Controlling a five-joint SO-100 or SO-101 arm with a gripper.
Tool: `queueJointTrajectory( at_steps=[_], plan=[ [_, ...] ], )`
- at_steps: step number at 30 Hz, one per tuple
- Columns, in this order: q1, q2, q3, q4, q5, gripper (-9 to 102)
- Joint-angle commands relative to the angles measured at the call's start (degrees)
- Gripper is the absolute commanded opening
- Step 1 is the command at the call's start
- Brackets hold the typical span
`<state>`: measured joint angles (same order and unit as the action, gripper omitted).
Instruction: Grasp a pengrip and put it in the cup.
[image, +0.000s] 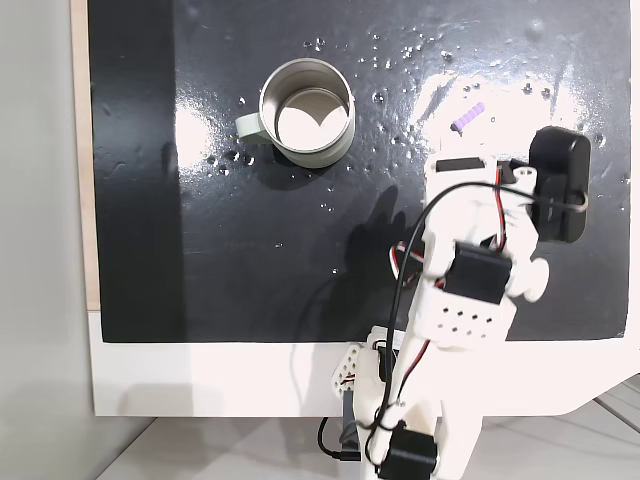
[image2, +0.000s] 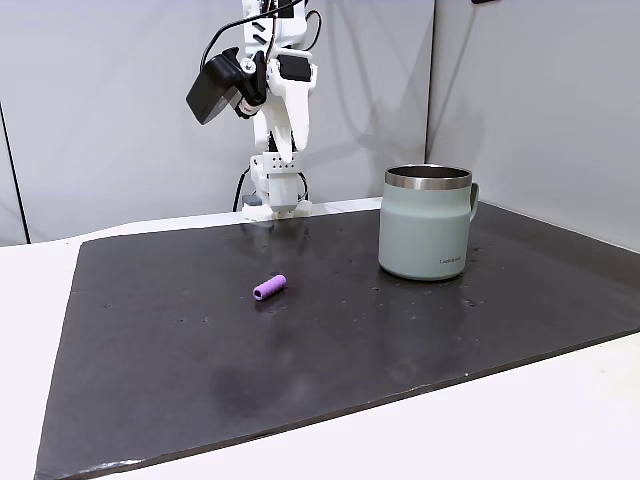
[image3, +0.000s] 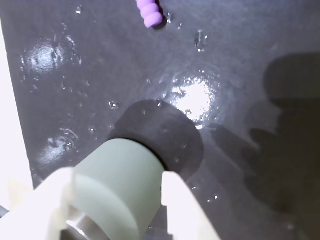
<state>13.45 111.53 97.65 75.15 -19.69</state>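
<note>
Black mat (image2: 200, 340) on white worktop (image2: 520, 420), white arm raised above it, grey-green cup (image2: 425, 235) upright on mat, claw (image3: 117, 210) with fingers partly open, lilac pengrip (image2: 269, 288) lying on mat well apart from cup.

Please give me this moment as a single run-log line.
pengrip: on mat, ungrasped | cup: upright, empty | gripper: raised, holding nothing, fingers apart
</note>
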Motion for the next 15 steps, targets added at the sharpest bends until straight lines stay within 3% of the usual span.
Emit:
queueJointTrajectory(
  at_steps=[1, 15],
  plan=[
    [1.9, -5.2, -8.5, 1.2, -3.5, 26],
    [5.5, -27.8, -22.7, -1.4, -20.3, 28]
  ],
)
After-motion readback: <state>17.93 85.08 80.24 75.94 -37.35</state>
